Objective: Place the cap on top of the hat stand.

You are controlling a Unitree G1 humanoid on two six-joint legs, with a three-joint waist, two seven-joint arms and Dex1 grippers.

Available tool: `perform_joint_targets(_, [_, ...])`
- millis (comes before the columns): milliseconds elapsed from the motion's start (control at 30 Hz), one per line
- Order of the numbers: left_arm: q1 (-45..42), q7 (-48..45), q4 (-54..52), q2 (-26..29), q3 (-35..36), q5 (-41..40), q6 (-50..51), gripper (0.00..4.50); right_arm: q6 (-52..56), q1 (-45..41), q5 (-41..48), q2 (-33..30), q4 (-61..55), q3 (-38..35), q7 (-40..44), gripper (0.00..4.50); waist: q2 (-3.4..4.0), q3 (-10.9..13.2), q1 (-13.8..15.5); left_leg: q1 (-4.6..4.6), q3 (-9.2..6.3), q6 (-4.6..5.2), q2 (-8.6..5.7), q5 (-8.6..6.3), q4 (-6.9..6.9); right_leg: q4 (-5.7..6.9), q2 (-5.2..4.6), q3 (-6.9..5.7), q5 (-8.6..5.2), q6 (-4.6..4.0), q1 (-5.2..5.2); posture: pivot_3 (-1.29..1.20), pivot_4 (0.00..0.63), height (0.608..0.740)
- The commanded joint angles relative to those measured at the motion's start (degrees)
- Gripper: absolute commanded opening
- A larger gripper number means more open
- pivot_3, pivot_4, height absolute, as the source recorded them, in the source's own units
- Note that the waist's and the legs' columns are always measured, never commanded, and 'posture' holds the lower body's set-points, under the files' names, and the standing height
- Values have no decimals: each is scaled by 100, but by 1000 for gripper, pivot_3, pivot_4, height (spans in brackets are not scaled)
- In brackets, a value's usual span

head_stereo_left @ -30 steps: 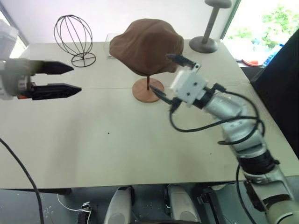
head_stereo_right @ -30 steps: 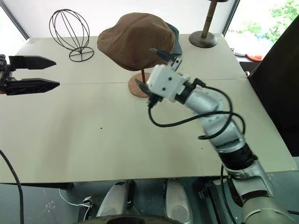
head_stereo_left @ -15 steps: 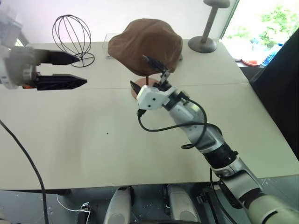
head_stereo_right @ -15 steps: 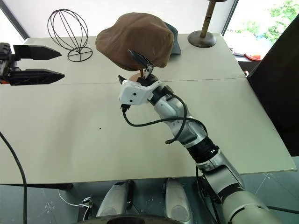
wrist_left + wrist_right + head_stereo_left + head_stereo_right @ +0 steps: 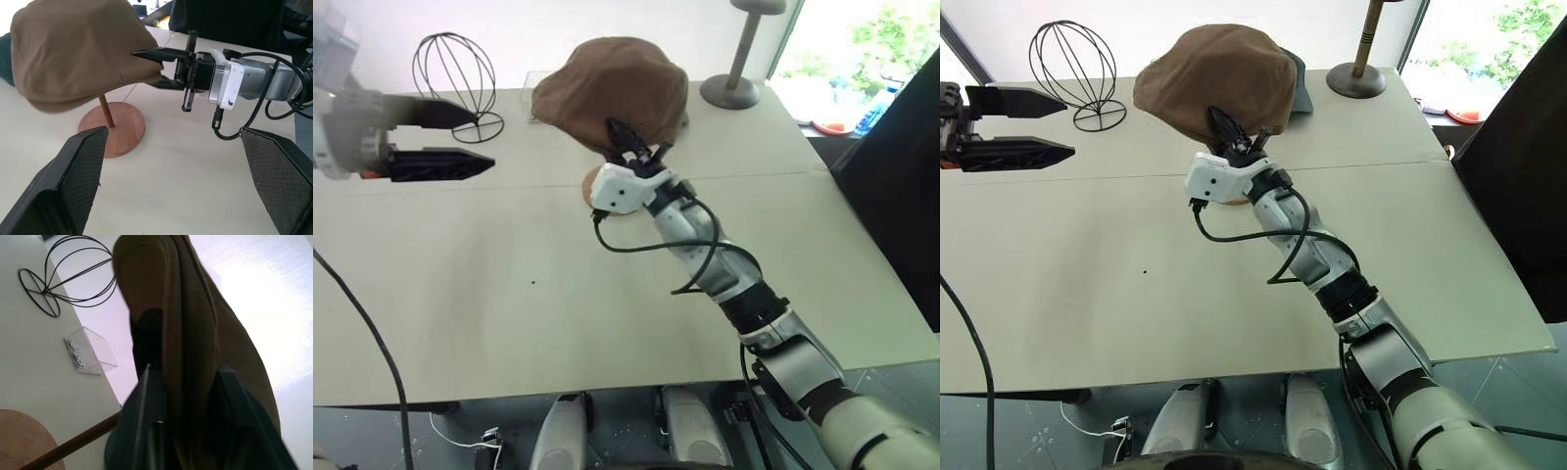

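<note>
Right hand (image 5: 1237,134): closing on the near brim of the soft brown suede flat cap (image 5: 1209,70), which sits draped over the reddish-brown wooden hat stand (image 5: 113,128). Left hand (image 5: 460,140): wide, empty, well left of the stand. Step: seating adjustment. Next: likely tug the brim level, then release.

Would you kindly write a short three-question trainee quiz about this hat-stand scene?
1. True or false: the right gripper is closing on the edge of the cap.
2. The left gripper is: A) open, away from the cap; B) shut on the pole; C) holding the wire stand.
3. Fill in: the cap sits on the ___.

Key: 1 true. 2 A. 3 hat stand.
</note>
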Motion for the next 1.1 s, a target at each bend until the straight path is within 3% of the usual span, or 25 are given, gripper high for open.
perform_joint_targets(33, [-159,16,2,22,107,11,-91,4500,-123,-190,-72,-8,-140,-122,-78,51,0,0,0,0,0,0,1,0,0,0,0,0,-1,-1,0,0,150,740])
perform_joint_targets(367, [-146,332,111,-123,413,-167,61,4500,-903,-761,228,-840,-394,-561,272,51,-1,2,1,0,-1,0,3,0,2,0,3,1,0,0,0,0,150,740])
perform_joint_targets(733, [271,1004,5,-173,1335,-551,316,4500,-3466,-1693,1232,-1335,1153,-643,665,51,-2,3,-10,4,0,0,10,0,-15,-2,9,4,5,8,-6,0,150,740])
perform_joint_targets(933, [441,1330,-132,-57,1869,-800,590,4500,-4130,-1662,849,-1396,2257,-520,456,51,-2,3,-1,4,1,0,9,0,-14,-2,8,5,6,8,-5,0,150,740])
perform_joint_targets(1100, [466,1486,-145,1,2039,-892,671,4500,-4373,-1399,701,-1417,2483,-525,347,51,-2,3,-7,5,1,-1,9,0,-15,-2,9,5,6,8,-5,0,150,740])
